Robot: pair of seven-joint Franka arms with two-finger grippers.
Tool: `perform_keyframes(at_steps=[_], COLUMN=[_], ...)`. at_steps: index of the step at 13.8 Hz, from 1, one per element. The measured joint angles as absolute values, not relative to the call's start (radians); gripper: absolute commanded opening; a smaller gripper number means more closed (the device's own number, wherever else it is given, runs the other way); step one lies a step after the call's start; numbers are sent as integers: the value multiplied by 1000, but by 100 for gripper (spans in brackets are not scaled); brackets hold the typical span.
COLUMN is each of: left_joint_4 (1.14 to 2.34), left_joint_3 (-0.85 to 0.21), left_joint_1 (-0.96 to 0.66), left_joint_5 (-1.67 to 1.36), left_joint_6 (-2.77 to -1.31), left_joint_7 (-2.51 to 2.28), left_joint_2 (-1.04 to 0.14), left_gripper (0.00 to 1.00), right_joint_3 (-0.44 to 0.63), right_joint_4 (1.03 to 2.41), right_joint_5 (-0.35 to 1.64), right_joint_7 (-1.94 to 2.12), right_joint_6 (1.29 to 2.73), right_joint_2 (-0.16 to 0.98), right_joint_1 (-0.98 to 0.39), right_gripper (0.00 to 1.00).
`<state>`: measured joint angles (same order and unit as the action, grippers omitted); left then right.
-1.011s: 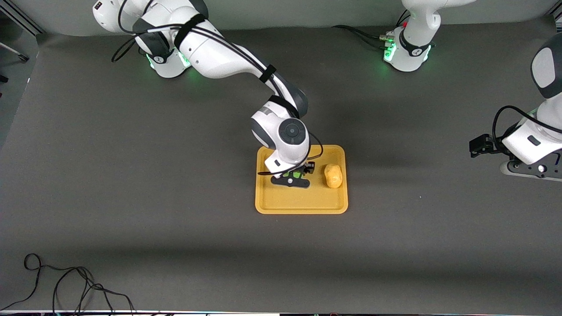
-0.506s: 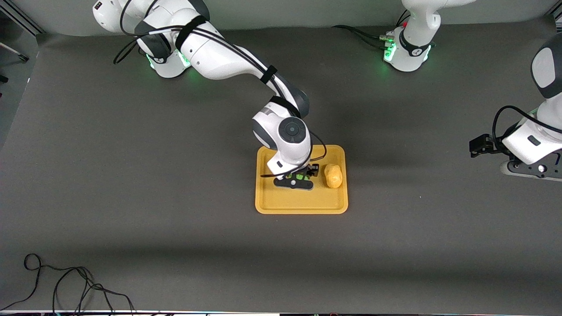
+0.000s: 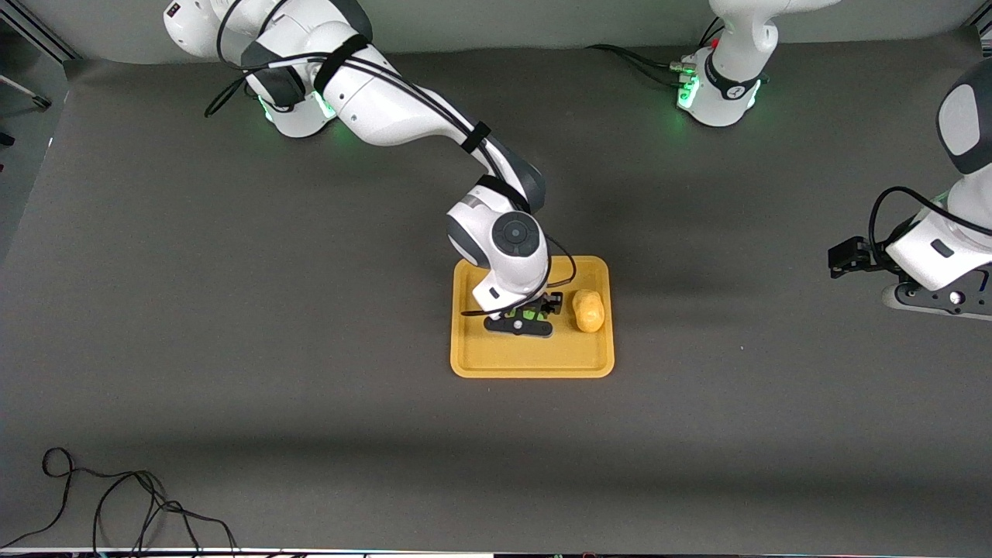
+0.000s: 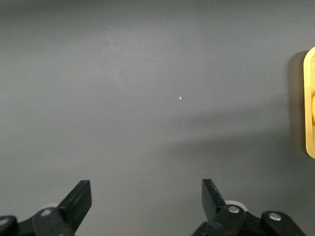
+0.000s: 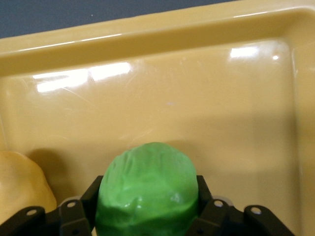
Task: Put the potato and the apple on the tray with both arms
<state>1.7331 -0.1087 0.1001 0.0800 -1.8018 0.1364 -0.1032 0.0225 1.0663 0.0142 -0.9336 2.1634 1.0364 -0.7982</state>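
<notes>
- R gripper clamped on apple, low over tray
- Potato just beside; apple may roll into it on release
- L gripper wide open, empty, waits off tray

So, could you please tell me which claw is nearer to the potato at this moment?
Right. The right claw is over the tray, shut on the apple right beside the potato. The left claw waits, open, over bare table off the tray's edge.
</notes>
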Motion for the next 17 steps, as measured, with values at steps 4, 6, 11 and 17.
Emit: perform_keyframes(at_steps=[4,6,11,17], left_joint_4=[1734,1735,1735,1736], left_joint_3=[-108,-108,-108,-108], left_joint_1=[101,102,102,103], left_joint_5=[80,80,80,79], left_joint_6=[-1802,-1802,-1802,-1802], left_joint_7=[136,137,137,137], left_joint_2=[-104,-104,-104,-104], left_gripper=[100,100,100,100], right_joint_3=[23,23,33,57], right_joint_4=[1066,1062,1031,1010], right_joint_5=[14,14,14,11], right_joint_7=[-934,-934,-934,-908], right_joint_6=[2164,2165,2119,1851], right_joint_2=[1038,1037,978,733], right_joint_1=[-798,-798,-796,-680], right_gripper=[100,100,100,100])
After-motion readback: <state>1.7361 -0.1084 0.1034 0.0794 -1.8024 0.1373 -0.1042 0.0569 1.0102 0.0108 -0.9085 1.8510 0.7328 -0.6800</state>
